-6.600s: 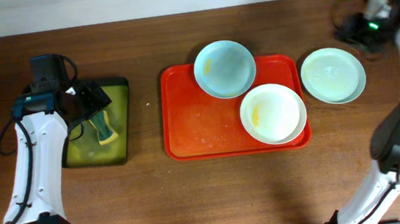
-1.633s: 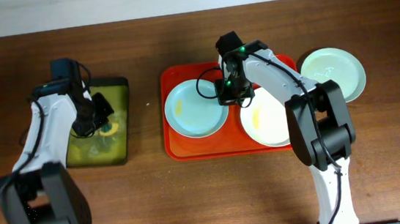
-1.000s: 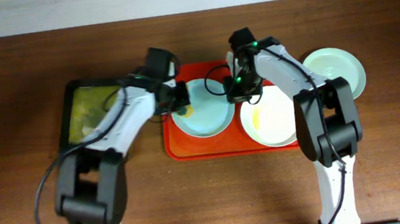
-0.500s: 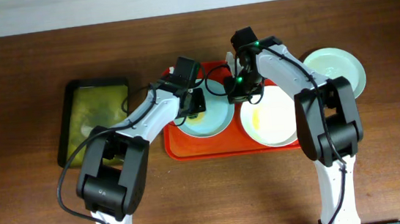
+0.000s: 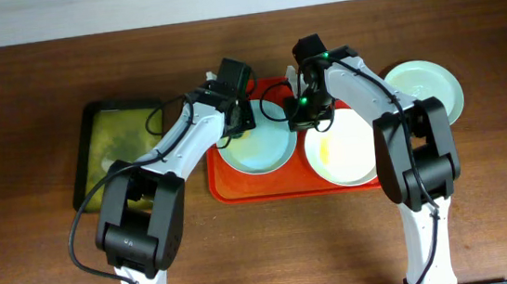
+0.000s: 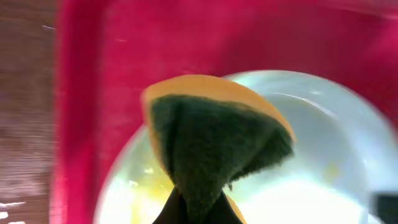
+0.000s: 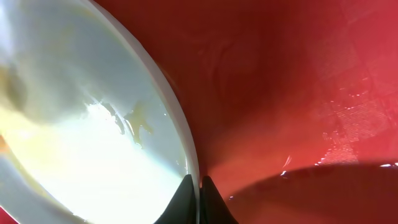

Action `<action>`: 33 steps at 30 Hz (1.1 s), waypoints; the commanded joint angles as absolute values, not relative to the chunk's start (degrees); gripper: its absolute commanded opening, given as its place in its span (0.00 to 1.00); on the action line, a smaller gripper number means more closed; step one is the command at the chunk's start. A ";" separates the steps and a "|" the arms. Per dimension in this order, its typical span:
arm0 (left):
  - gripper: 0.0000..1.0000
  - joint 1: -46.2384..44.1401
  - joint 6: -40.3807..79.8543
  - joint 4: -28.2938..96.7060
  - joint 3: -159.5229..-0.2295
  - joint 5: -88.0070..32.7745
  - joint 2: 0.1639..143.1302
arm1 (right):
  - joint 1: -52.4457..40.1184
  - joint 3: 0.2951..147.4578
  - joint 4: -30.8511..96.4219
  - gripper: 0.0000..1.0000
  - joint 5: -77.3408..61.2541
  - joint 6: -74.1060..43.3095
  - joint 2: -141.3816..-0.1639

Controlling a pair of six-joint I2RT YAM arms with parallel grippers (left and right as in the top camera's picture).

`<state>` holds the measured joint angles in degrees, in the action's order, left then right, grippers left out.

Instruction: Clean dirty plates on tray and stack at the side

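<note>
A pale mint-blue plate lies on the left half of the red tray, with yellowish smears on it. My left gripper is shut on a yellow-and-green sponge and holds it over the plate's far left part. My right gripper is shut on that plate's right rim; the rim sits pinched between its fingers. A creamy white plate with a yellow smear rests on the tray's right half. Another mint-blue plate lies on the table to the right of the tray.
A black tray of yellow-green liquid stands on the table at the left. The brown table's far edge runs along the top of the overhead view. The two arms meet closely over the tray's far side.
My left gripper has carried the sponge a little toward the far edge of the mint-blue plate. The right gripper has stayed on the rim.
</note>
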<state>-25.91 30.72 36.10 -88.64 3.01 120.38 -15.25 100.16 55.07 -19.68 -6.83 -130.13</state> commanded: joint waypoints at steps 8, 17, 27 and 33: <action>0.00 -27.55 35.35 33.23 -88.42 -0.64 126.28 | -15.46 99.68 54.57 0.04 -21.04 -6.22 -130.65; 0.00 -25.34 31.46 44.45 -88.58 21.96 126.19 | -15.46 99.68 54.57 0.04 -21.06 -6.22 -130.65; 0.00 -21.80 31.22 52.05 -101.84 6.20 117.30 | -15.46 99.68 54.59 0.04 -21.04 -6.20 -130.65; 0.00 -13.10 31.20 57.91 -102.06 4.58 110.87 | -15.44 99.68 54.59 0.04 -21.04 -6.20 -130.65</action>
<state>-18.22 32.10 54.74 -100.97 6.20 114.37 -15.73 100.14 54.61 -21.50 -6.85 -130.17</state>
